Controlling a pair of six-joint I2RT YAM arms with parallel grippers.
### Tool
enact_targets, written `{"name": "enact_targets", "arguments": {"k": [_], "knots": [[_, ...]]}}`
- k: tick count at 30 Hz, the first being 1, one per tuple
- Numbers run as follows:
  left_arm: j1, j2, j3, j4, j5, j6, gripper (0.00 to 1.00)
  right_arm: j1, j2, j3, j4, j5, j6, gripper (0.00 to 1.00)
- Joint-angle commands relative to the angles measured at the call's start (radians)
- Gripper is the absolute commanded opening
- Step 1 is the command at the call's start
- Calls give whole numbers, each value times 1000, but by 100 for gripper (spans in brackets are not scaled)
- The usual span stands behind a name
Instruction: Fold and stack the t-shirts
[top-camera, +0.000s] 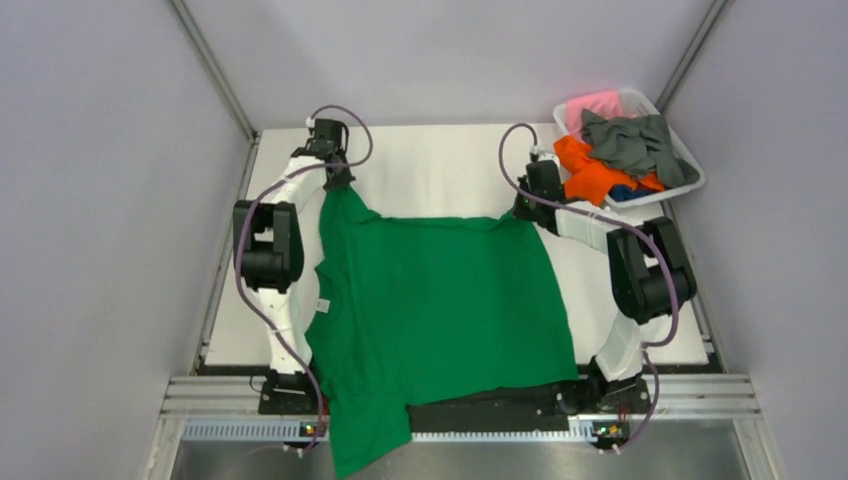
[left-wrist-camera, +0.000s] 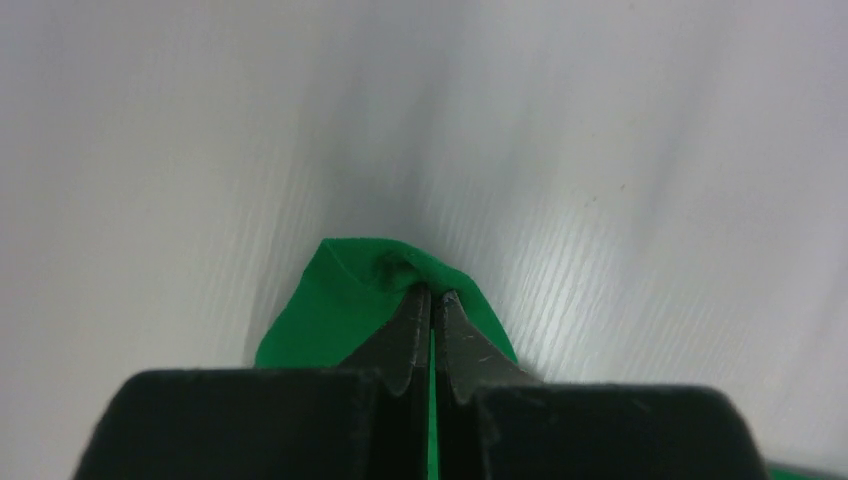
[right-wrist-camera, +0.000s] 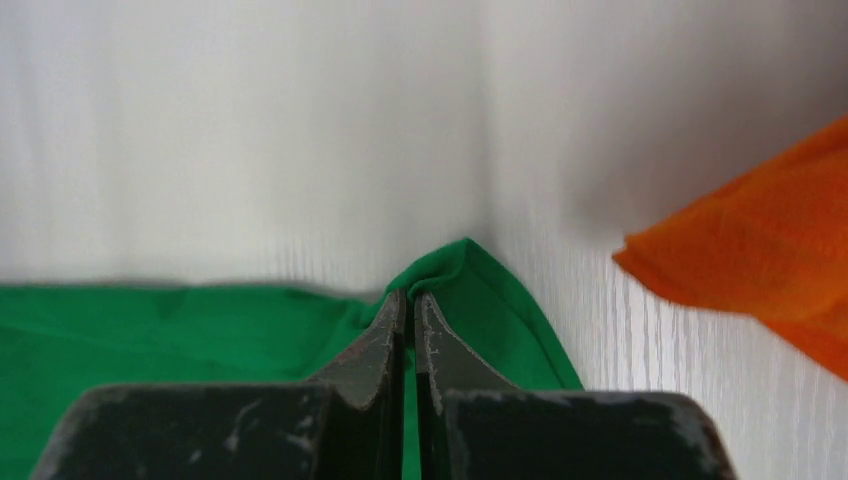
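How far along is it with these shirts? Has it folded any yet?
Nothing looks folded or stacked yet. In hand: the green t-shirt lies spread on the table, with the left end effector and right end effector each pinching a far corner. Left: folding it, then the orange t-shirt, dark grey t-shirt, pink t-shirt and blue t-shirt heaped in the white basket.

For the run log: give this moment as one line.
left jaws: shut on green t-shirt, far-left corner | right jaws: shut on far-right corner | shirt: spread on table | basket: other tees
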Motion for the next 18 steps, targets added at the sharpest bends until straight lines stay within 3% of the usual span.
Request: {"name": "enact_targets", "arguments": {"k": [1,10,15,17,18], "knots": [[2,55,198,29,6,-9,0,-20,68,158,91,96,-10,0],[24,263,430,24,13,-17,0,-46,254,402,-67,229,44,0],[27,407,634,6,11,-14,1,-80,347,520,-84,246,68,11],[30,447,724,6,22,-22,18,-95,402,599,-112,242,60,15],[31,456,747,10,30,-27,36,-100,421,640,-133,237,46,19]]}}
